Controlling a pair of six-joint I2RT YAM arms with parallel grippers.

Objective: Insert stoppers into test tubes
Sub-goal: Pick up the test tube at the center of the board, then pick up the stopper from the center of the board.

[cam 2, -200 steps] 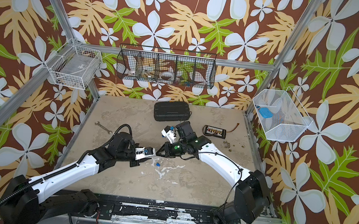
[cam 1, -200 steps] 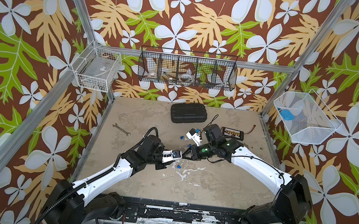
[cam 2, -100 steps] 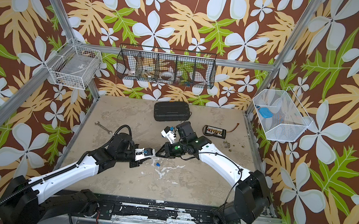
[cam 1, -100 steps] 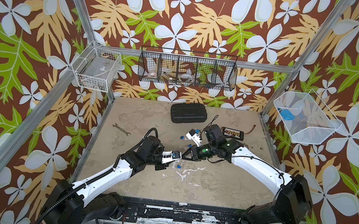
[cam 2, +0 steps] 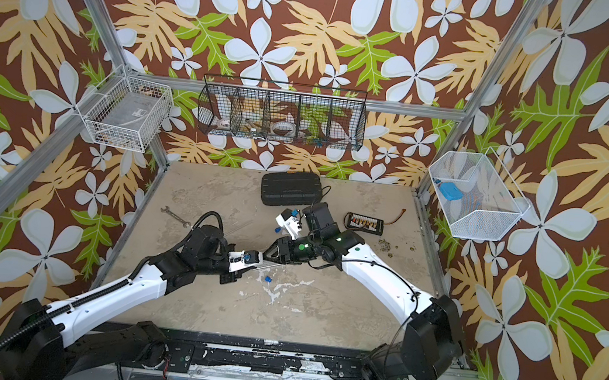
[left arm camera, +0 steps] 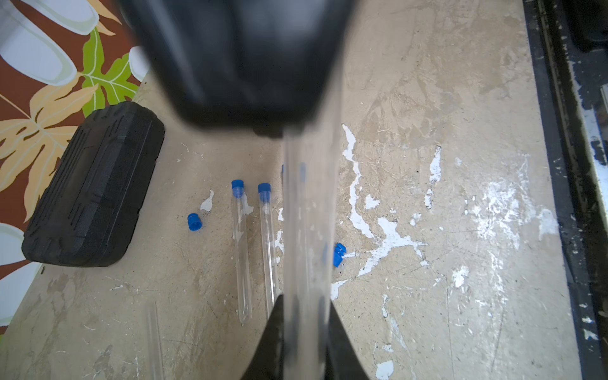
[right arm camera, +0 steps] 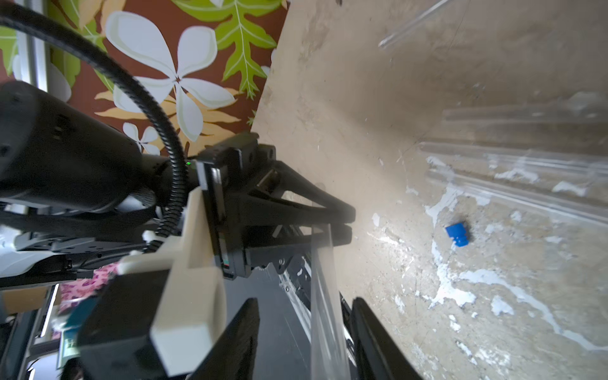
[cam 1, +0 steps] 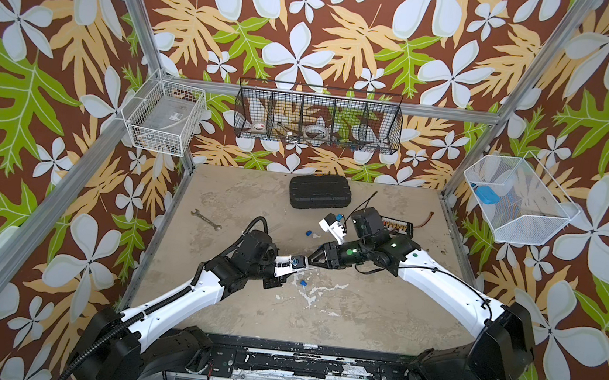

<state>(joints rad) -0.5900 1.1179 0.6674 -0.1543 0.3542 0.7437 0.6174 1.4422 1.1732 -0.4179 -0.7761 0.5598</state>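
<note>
The left jaws are clenched on the held test tube [left arm camera: 307,230]. Their two black fingers [left arm camera: 267,345] pinch the clear glass near one end, so that it sticks out toward the other arm. The right jaws stand released: in the right wrist view their fingers [right arm camera: 237,342] sit parted on either side of that same tube, with a plain gap between one finger and the glass. Only the left arm has hold of it. I cannot tell whether the tube's mouth carries a stopper, because the right arm's black body blocks that end.

Both sets of jaws meet tip to tip above the middle of the desk [cam 1: 358,320], well out from the black case [cam 1: 319,197] toward the arms' bases. Between the case and the held tube, two capped test tubes [left arm camera: 241,256] lie flat side by side, close but apart, each closed by one of the blue stoppers [left arm camera: 237,187].

A loose stopper [left arm camera: 194,221] lies nearer the case than those tubes. A second loose stopper [left arm camera: 339,255] lies on the far side of the held tube from the case. A faint bare tube [left arm camera: 153,339] rests on the case's side too.

A wrench [cam 1: 206,220] lies well off the case's left end, and a small connector board [cam 1: 395,225] sits near its right end.
</note>
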